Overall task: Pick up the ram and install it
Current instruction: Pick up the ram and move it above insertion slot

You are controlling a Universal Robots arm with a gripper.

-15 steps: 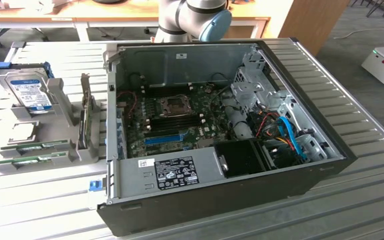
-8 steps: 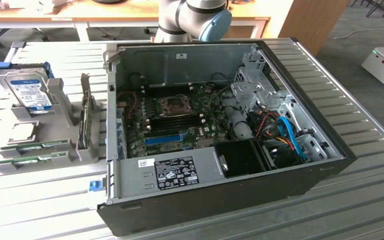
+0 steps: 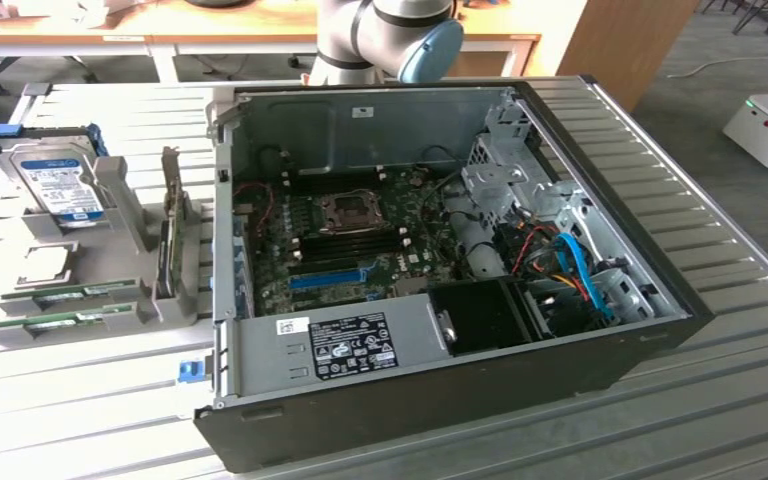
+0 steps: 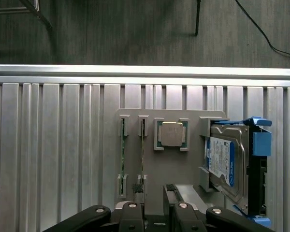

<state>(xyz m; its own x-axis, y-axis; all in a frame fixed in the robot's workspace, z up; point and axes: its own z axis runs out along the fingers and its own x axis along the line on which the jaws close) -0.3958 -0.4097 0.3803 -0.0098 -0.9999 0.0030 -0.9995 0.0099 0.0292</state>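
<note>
Exterior view first: a big open computer case (image 3: 357,130) lies on a ribbed metal table (image 3: 704,400). Beside it sits a grey holder (image 3: 17,335) with a hard drive (image 3: 61,190) in it. Going away from the hard drive along the holder, there is a square chip (image 3: 44,262), then the ram (image 3: 75,292), then a second green stick (image 3: 61,319) just past it. Both sticks stand on their thin edges in little slots. The motherboard (image 3: 357,235) is inside the case, well apart from the hard drive.

Wrist view next: the gripper (image 4: 154,189) hangs over the holder, near the hard drive (image 4: 227,162). Its two fingers (image 4: 170,188) are spread apart with nothing between them. The ram (image 4: 143,154) looks like a thin line, and the chip (image 4: 171,134) sits between it and the hard drive. The second green stick (image 4: 122,154) is one step farther from the hard drive.

I think one finger is right over the end of the ram, not beside it. If the gripper goes down like that, the finger could bump the ram's top edge and tip or bend it. The two sticks are close, so a finger could knock the other one or grab the wrong one. The ram is thin, so it could tilt in the pinch. Then it would not go into its narrow slot.
</note>
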